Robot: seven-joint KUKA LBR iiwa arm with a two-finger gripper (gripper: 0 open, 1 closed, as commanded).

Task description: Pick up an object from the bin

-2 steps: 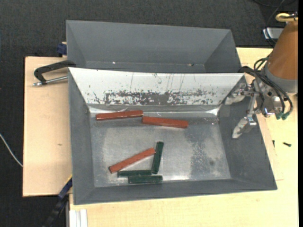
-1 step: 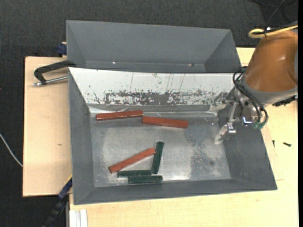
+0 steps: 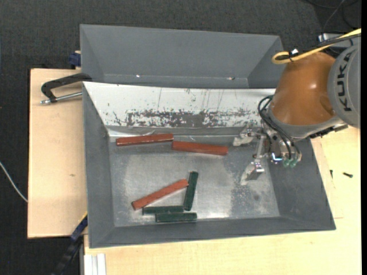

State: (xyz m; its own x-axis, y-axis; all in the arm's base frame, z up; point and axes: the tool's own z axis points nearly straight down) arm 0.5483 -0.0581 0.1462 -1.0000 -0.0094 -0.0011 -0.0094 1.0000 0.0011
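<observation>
Lettering: KUKA, on arm (image 3: 344, 90)
Nearest thing: red bar (image 3: 200, 148), long, flat, just beside gripper (image 3: 255, 156)
Jaws: cannot tell

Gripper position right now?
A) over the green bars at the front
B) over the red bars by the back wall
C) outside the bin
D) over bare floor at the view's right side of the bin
D: the gripper hangs over bare bin floor at the view's right, with the nearest red bar and the nearest green bar both off to its left.
</observation>
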